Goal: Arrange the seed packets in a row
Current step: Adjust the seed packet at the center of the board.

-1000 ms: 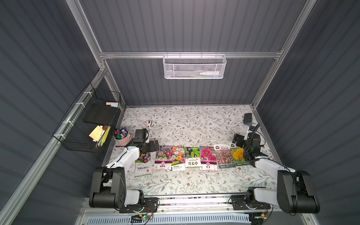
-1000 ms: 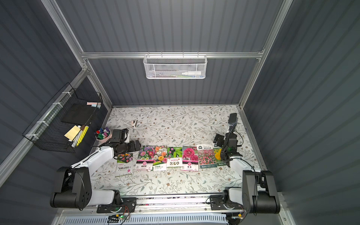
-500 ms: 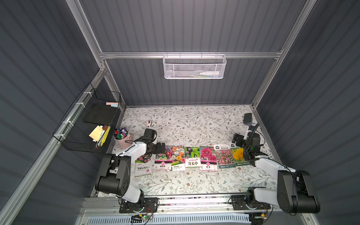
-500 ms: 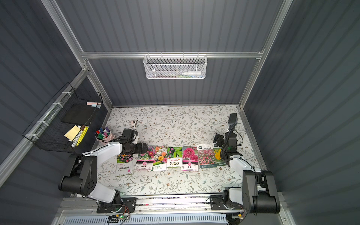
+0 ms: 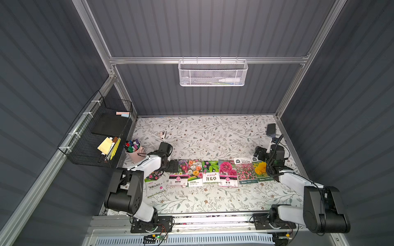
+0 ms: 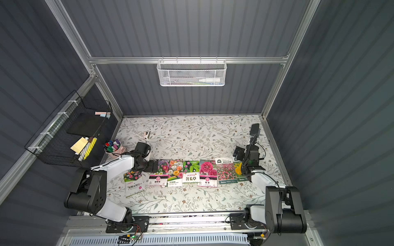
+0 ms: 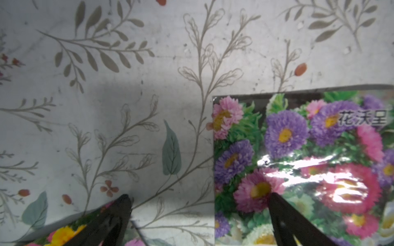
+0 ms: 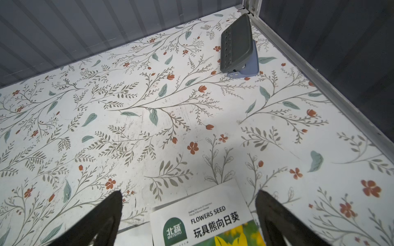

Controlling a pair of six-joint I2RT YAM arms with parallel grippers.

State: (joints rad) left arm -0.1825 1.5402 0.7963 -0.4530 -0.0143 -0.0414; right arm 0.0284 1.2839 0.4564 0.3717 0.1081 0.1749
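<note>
Glossy rectangular seed packets [image 5: 210, 173] flat on matte leaf-printed table [image 5: 202, 136], yellow-flower packet [image 8: 202, 223] labelled "FLOWERS SEED" and "BEISHU", left gripper [image 7: 199, 197] and right gripper [image 8: 189, 193] spread wide, gripping nothing.

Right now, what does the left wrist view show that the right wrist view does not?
Only the left wrist view: the aster packet with purple and pink flowers, plus a corner of another packet. Only the right wrist view: the sunflower packet with its white label band, a grey desk tool near the back corner, and the dark ribbed wall. Both: the floral table top and an open pincer holding nothing, the left pincer and the right pincer.
</note>
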